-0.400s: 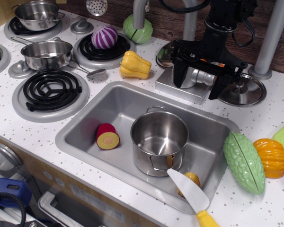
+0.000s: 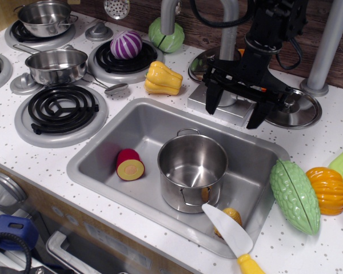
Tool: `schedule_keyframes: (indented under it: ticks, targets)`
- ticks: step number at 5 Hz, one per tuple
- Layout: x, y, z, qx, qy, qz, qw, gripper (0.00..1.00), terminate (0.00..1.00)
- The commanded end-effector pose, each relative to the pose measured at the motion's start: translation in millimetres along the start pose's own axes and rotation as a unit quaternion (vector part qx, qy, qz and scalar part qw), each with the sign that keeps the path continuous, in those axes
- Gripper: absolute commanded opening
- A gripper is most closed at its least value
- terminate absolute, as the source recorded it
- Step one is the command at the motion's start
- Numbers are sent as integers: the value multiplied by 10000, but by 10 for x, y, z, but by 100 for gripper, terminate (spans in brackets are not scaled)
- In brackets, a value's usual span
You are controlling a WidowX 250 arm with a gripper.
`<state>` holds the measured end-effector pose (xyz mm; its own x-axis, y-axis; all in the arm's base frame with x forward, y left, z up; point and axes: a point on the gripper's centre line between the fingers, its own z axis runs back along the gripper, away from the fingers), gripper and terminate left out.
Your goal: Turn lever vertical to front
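Lever (image 2: 238, 96): mostly hidden behind gripper, only sliver of silver-grey visible on faucet base block (image 2: 217, 107), at 12 o'clock of sink (image 2: 103, 149). Orientation: cannot tell.

Gripper (image 2: 235, 109): fingers spread wide, straddling lever zone, holding nothing; contact with lever unclear.

Step, judged: engagement at lever, turn not confirmed done.

Next move calls for: finger set against lever, sweep toward sink front, clear of spout pipe (image 2: 228, 25) and pot lid (image 2: 297, 108) at 3 o'clock.
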<state>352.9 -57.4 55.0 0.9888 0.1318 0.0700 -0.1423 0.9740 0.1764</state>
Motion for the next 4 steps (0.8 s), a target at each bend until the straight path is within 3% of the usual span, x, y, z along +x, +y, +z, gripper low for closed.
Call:
schedule_keyframes:
  ticks: [1, 2, 4]
  targets:
    - [182, -53, 249, -236, -682, 111, 9973, 100, 0]
    - [352, -62, 334, -227, -915, 91, 9955, 100, 0]
    - [585, -29, 438, -183, -1095, -56, 9938, 100, 0]
